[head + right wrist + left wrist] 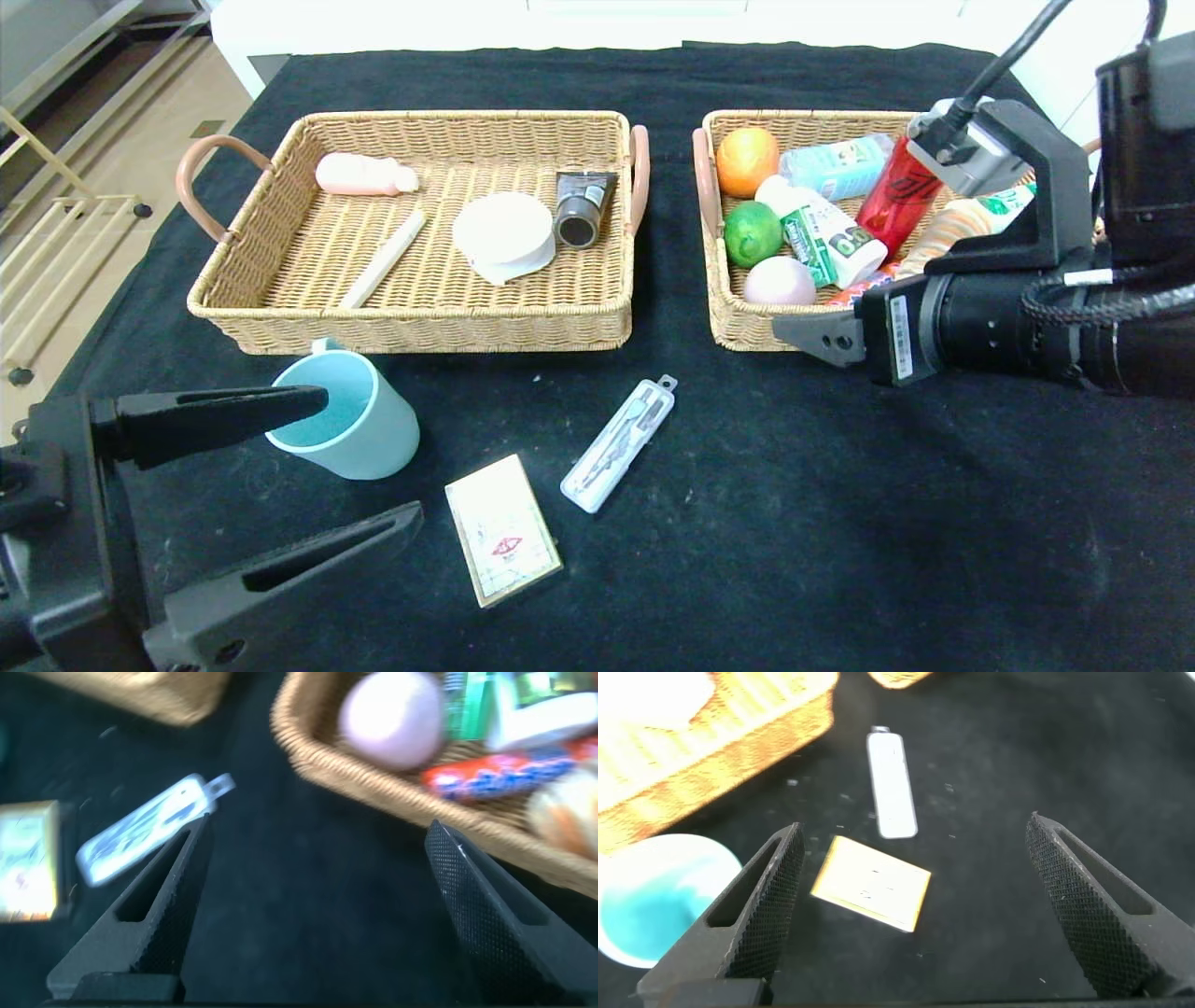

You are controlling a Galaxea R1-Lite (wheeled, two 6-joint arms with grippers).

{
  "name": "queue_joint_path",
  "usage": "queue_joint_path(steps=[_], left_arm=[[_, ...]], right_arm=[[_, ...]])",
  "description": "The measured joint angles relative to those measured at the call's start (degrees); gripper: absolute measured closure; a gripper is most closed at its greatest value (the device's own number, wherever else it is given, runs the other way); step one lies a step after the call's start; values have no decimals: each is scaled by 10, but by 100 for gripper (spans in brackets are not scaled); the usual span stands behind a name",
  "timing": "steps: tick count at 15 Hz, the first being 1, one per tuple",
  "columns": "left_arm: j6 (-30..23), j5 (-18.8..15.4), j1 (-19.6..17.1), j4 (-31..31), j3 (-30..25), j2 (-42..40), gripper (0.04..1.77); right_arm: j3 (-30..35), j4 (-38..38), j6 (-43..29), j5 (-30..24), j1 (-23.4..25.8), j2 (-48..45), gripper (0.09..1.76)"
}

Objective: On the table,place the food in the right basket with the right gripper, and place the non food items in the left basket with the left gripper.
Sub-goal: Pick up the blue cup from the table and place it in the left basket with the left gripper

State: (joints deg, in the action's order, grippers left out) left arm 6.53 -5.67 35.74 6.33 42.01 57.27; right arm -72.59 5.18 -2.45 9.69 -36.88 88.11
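On the black cloth lie a light blue cup (350,420), a yellowish card box (502,528) and a clear plastic case (618,442) holding a compass. My left gripper (372,455) is open and empty, raised at the front left beside the cup. In the left wrist view the left gripper (913,826) hovers above the card box (871,894), with the case (891,784) beyond and the cup (654,901) beside one finger. My right gripper (803,334) is open and empty at the front rim of the right basket (724,308). In the right wrist view the right gripper (320,826) is over bare cloth.
The left basket (420,327) holds a pink bottle (364,175), a white stick (383,259), a round white container (504,233) and a dark tube (583,207). The right basket holds an orange (747,161), a lime (752,233), a pink egg (779,280), bottles and snack packs.
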Motion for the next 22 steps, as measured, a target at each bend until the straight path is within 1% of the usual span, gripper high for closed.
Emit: queue_joint_path(steps=[1,3,5,6,8,10,12,15,17,20,22], left_arm=[[0,5,-2,-22,9,3,9],[0,14,-5,-94,37,6,9],[0,26,-11,-140,63,7,9],[0,30,-14,-158,77,9,9],[-1,31,-16,-199,103,13,9],[-1,38,-18,-234,130,24,9],[0,60,-20,-260,158,38,9],[1,89,-32,-310,209,75,9],[1,104,-37,-331,240,111,9],[1,138,-42,-347,282,173,9],[0,148,-51,-368,315,204,9]], right_arm=[[47,-50,14,-30,2,-15,18],[149,-175,40,-104,17,-39,17],[224,-281,56,-183,41,-52,17],[260,-323,60,-220,57,-57,16],[315,-373,65,-266,88,-68,16],[349,-388,66,-311,114,-86,15],[369,-389,70,-328,127,-107,15],[378,-389,73,-332,147,-129,15],[380,-389,73,-336,158,-140,15],[380,-389,71,-370,179,-153,15],[378,-389,70,-395,198,-156,15]])
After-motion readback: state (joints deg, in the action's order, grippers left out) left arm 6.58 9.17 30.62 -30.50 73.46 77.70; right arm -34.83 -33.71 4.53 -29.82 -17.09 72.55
